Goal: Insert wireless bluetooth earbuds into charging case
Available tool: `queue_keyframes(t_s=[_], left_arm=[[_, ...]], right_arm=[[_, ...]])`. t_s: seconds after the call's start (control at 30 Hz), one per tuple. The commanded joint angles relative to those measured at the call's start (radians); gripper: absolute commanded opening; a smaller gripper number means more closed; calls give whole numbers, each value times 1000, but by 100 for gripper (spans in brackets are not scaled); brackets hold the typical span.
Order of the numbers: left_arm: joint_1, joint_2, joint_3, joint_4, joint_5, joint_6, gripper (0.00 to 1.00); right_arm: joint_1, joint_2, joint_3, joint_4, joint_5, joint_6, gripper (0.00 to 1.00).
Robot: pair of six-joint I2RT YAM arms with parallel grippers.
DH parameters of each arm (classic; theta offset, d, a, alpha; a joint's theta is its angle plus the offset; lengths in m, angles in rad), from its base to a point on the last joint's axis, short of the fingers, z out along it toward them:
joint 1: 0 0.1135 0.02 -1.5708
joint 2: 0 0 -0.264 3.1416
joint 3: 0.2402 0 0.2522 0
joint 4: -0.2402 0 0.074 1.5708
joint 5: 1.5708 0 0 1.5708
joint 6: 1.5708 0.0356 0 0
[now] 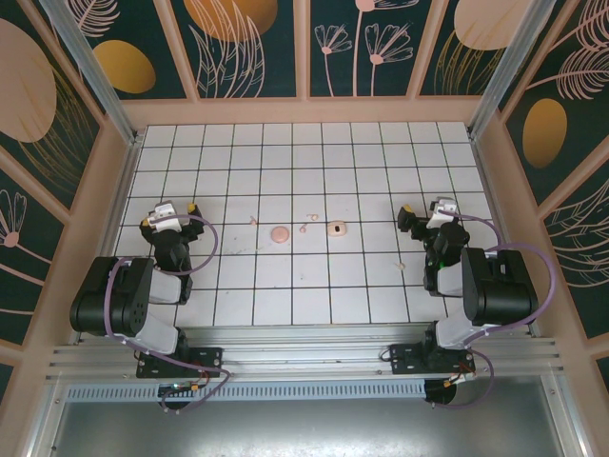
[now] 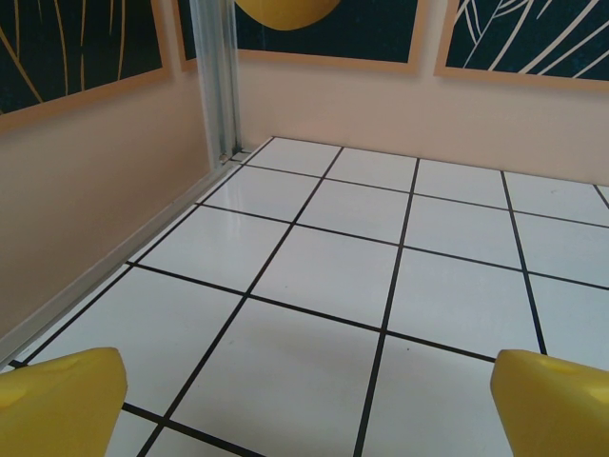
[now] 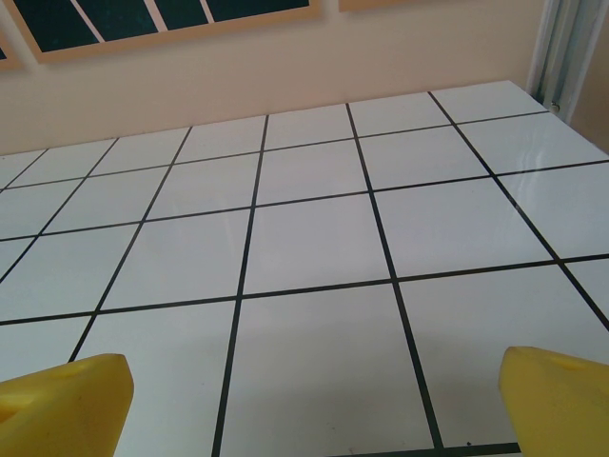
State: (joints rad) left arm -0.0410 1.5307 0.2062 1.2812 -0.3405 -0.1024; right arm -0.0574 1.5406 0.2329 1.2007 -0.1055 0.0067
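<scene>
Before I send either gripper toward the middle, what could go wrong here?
The earbuds are tiny and lie loose near the charging case; the wide-open left gripper could flick one away. The beige piece right of the case looks similar from above and might be grabbed by mistake.

Earbuds (image 1: 252, 220) too small in top view for stems to be told, fingertips (image 2: 59, 402) of left gripper (image 2: 304, 405) cropped by lower picture edge, fingertips (image 3: 561, 400) of right gripper (image 3: 309, 405) cropped likewise
</scene>
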Motion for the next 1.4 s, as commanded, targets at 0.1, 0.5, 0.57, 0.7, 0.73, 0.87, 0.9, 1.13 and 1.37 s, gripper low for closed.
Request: queue_keyframes(t_s=[0.1, 0.5, 0.57, 0.7, 0.73, 0.87, 0.9, 1.13, 1.37], left_arm=[[1, -69, 61, -112, 24, 2, 91], [-31, -343, 302, -662, 148, -224, 75], [-78, -351, 348, -759, 169, -239, 75], [-147, -306, 455, -991, 225, -230, 74], [-151, -292, 476, -1029, 258, -240, 73], [-163, -238, 540, -1169, 353, -268, 70], [-166, -230, 551, -1193, 361, -270, 70], [-171, -199, 576, -1243, 377, -264, 71], [-169, -170, 596, -1251, 382, -269, 71]], right_arm=[[5, -48, 43, -57, 81, 28, 99], [130, -216, 538, -1059, 113, 123, 99], [185, -186, 621, -1190, 81, 138, 99], [321, -92, 770, -1408, 26, 165, 96], [352, -68, 798, -1448, 12, 171, 95], [461, 50, 915, -1596, -19, 206, 86], [478, 77, 940, -1627, -12, 223, 83], [571, 289, 1107, -1836, 70, 272, 76], [599, 395, 1206, -1897, 82, 266, 76]])
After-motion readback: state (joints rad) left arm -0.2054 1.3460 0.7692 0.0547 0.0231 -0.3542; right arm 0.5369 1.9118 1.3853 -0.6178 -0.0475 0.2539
